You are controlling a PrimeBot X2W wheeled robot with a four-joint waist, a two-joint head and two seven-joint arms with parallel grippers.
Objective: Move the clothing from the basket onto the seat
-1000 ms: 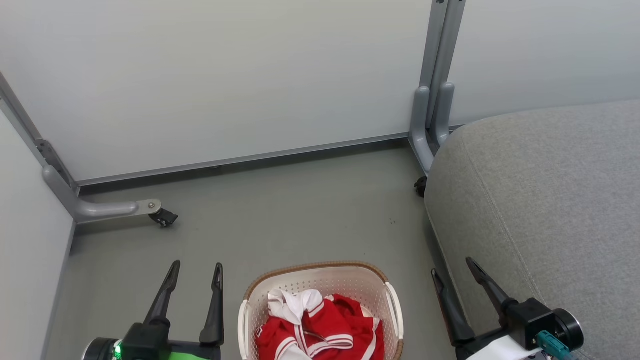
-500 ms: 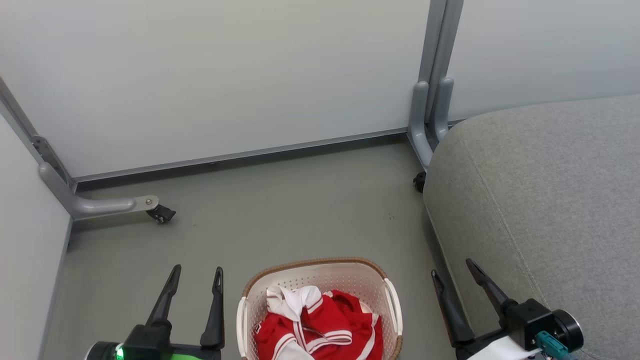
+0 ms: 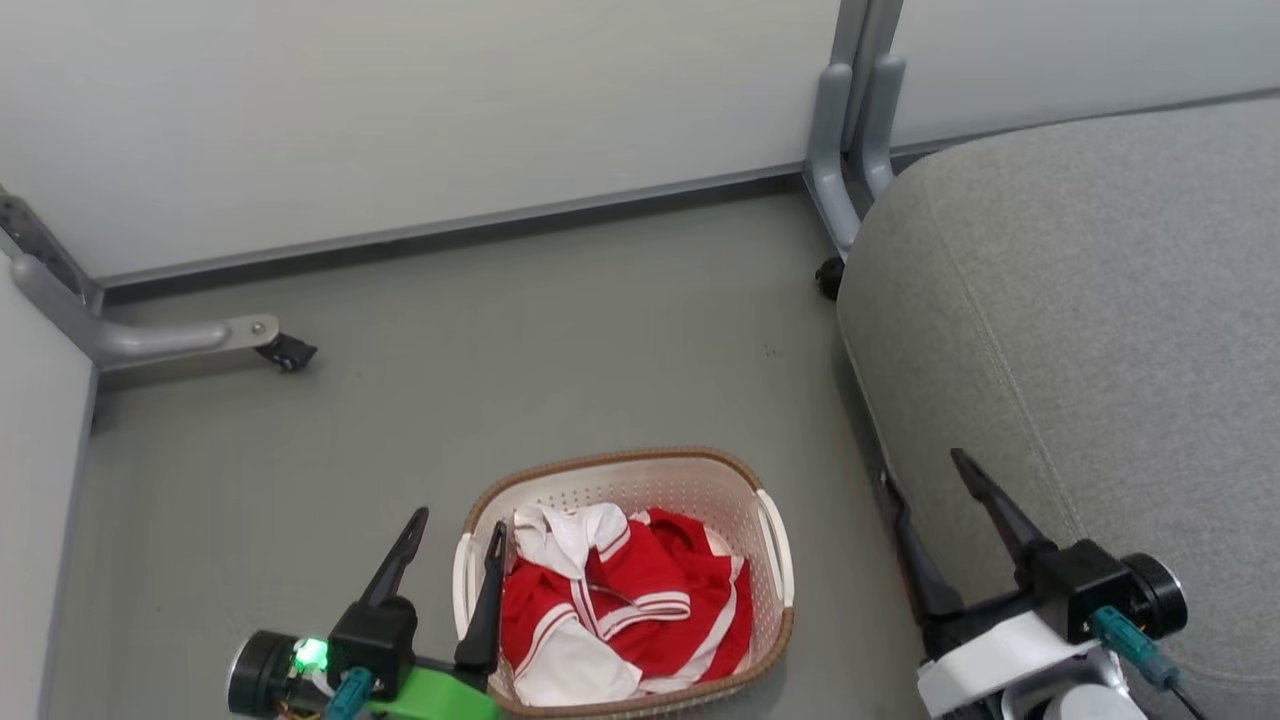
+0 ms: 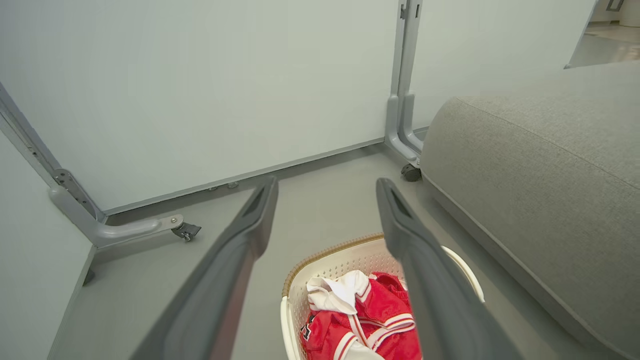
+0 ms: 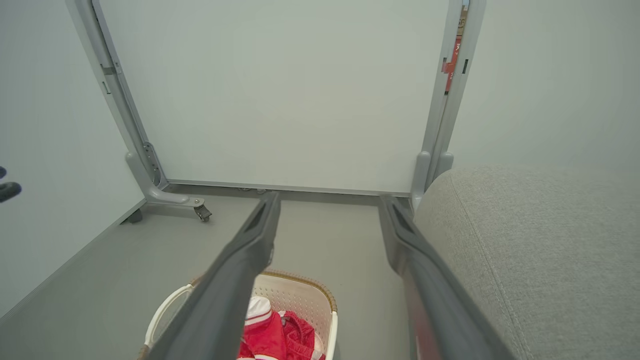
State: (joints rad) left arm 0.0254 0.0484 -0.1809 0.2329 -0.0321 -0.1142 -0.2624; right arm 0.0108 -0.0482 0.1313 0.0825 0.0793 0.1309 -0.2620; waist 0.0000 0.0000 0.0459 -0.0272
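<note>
now | left end effector (image 3: pixel 458 519) released | right end effector (image 3: pixel 922 467) released | clothing (image 3: pixel 640 600) in basket (image 3: pixel 620 461)

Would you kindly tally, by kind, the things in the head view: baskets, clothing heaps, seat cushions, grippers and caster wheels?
Basket: 1
Heap of red clothing: 1, garments too tangled to count
Seat cushion: 1
Grippers: 2, left gripper and right gripper
Caster wheels: 2, one at left, one by the seat
Total: 7

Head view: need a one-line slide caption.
Open left end effector by the basket of red clothing; open right end effector near the grey seat.
</note>
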